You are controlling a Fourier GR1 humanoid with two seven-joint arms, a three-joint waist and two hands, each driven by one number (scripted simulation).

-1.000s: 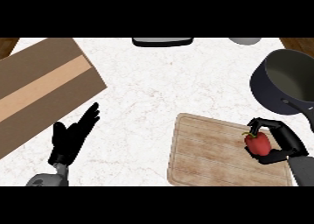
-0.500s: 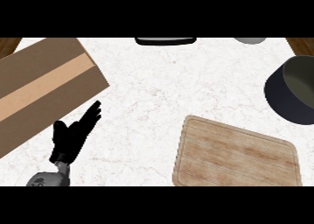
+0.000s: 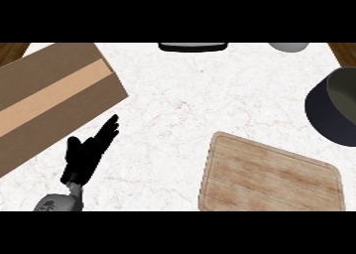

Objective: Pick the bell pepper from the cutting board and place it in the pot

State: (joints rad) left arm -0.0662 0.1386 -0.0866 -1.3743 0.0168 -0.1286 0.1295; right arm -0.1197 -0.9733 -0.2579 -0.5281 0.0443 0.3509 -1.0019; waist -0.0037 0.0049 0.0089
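The wooden cutting board (image 3: 272,177) lies at the lower right with nothing on it. The dark pot (image 3: 340,107) sits at the right edge, partly cut off by the frame. No bell pepper shows anywhere in the head view. My left hand (image 3: 87,154) rests at the lower left with its fingers straight, pointing up and to the right, holding nothing. My right hand is out of the picture.
A brown cardboard box with a lighter stripe (image 3: 43,102) lies at the upper left. A dark object (image 3: 193,46) and a grey bowl (image 3: 288,47) sit at the counter's far edge. White marble counter (image 3: 195,99) lies between board and pot.
A second ago my right hand held the red bell pepper over the cutting board. Both have since left the view, and the view has shifted so the pot sits further right.
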